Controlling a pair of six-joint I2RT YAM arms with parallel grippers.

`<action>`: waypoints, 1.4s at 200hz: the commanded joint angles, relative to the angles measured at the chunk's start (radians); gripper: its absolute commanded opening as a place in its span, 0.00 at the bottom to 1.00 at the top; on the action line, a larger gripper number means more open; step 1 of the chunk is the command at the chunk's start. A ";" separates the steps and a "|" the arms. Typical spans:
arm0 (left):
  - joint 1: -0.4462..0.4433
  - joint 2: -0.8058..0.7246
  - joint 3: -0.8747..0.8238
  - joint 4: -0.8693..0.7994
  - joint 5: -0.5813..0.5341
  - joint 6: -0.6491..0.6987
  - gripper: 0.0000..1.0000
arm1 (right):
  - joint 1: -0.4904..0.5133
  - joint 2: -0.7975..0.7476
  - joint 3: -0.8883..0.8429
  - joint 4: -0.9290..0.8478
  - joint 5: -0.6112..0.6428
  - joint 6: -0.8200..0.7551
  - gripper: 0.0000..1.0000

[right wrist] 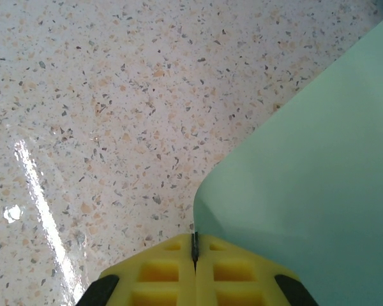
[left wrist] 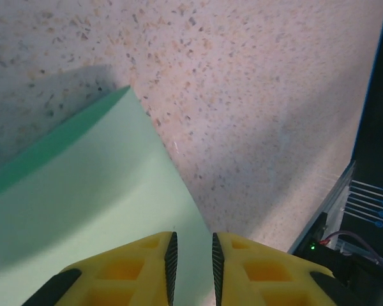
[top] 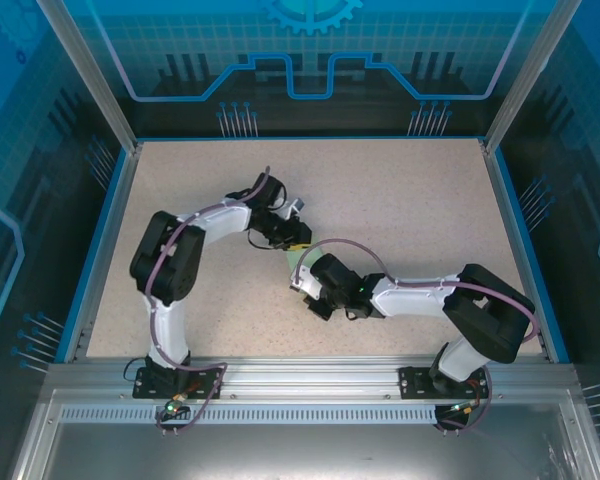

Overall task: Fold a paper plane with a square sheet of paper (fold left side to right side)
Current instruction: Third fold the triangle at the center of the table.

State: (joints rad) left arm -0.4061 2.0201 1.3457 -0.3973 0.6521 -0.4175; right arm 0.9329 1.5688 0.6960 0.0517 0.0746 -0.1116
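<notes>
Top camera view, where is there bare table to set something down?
Bare table runs along the far wall, widest toward the far-right corner beyond the right arm. A smaller patch lies between the two arm bases. Crowded mid-table, where the left gripper and right gripper meet at the square sheet of paper.

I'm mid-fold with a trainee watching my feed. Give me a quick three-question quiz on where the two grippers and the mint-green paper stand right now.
1. True or false: the right gripper has its jaws spread wide apart.
2. In the left wrist view, what shows through the narrow gap between the jaws of the left gripper? A) the thin pale mint-green sheet of paper; B) a black cable; C) a metal rail.
3. Short answer: in the top view, over which part of the speckled tabletop do both grippers work?

Key: 1 false, they are pressed shut on the sheet's curled edge; 2 A; 3 near the middle, close together.
</notes>
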 commanded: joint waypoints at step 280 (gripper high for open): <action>-0.055 0.166 0.026 -0.089 -0.026 0.116 0.17 | -0.351 0.143 0.143 -0.141 -0.427 0.171 0.00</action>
State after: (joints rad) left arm -0.4477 2.1571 1.4033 -0.4469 0.6521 -0.3294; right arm 0.6025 1.6943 0.8089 -0.0673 -0.3420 0.0380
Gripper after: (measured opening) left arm 0.175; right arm 0.043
